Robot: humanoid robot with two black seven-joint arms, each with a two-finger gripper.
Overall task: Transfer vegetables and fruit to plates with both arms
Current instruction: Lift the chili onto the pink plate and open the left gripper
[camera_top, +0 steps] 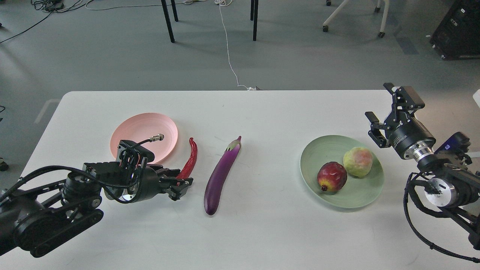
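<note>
A red chili pepper (192, 153) lies on the white table just right of the pale pink plate (142, 129), which holds nothing. My left gripper (180, 180) lies low over the table, its jaws narrowed onto the chili's lower end. A long purple eggplant (220, 175) lies to the right of the chili. The pale green plate (318, 150) holds the dark red fruit (332, 176) and the yellow-green fruit (358, 161). My right gripper (378, 100) is open and empty, raised just right of the green plate.
The white table (262, 232) reaches to its far edge at mid-frame. Beyond it are grey floor, black table legs (168, 22), a white cable (228, 48) and a chair base (380, 18). My left arm's cable connector (157, 138) overhangs the pink plate.
</note>
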